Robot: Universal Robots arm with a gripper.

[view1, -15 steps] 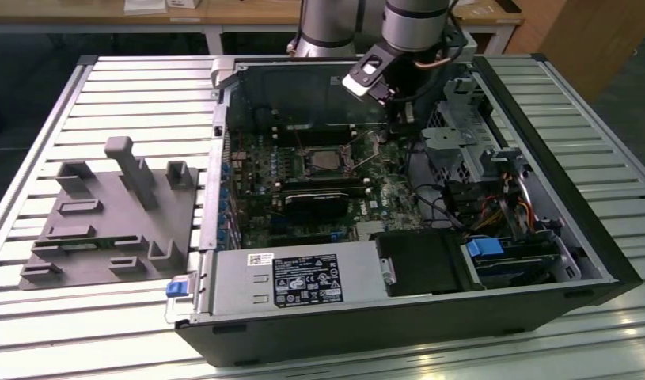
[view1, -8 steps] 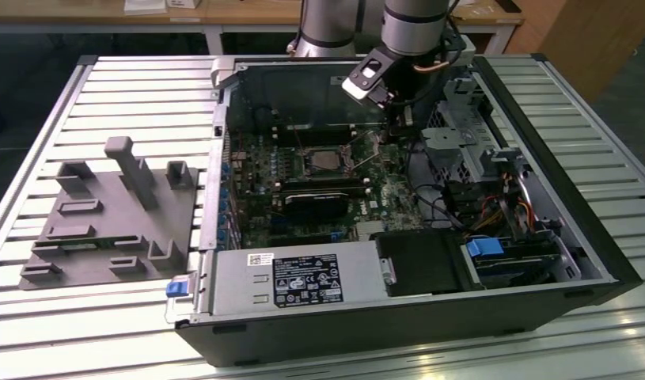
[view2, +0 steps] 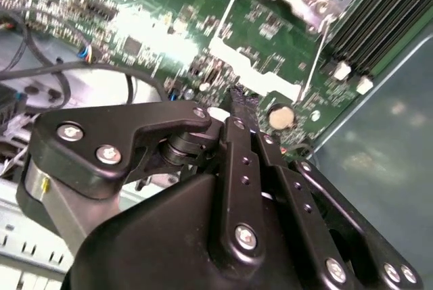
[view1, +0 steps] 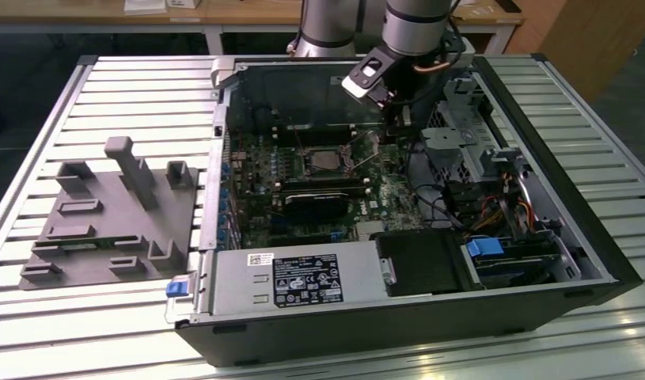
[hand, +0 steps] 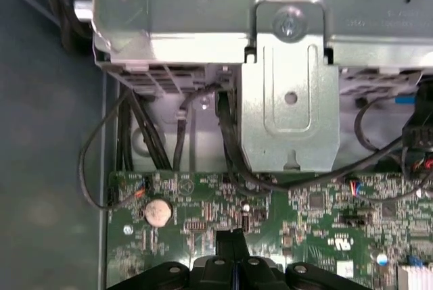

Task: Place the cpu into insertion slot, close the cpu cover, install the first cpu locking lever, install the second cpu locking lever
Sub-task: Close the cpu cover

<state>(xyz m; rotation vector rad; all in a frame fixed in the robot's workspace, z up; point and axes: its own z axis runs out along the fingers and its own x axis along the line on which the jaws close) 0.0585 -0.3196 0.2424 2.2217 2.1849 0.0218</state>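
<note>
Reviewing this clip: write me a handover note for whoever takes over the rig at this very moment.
The gripper is shut with nothing seen between its fingers. Its tips are low over the motherboard, beside the insertion slot and near the coin cell.
The cpu sits in the slot.
I cannot tell whether the cpu cover is open or closed.
Done: cpu placed.
Left: confirm the cover, then install the first and second locking levers. One thin lever rod runs beside the socket, and neither lever is latched.
</note>
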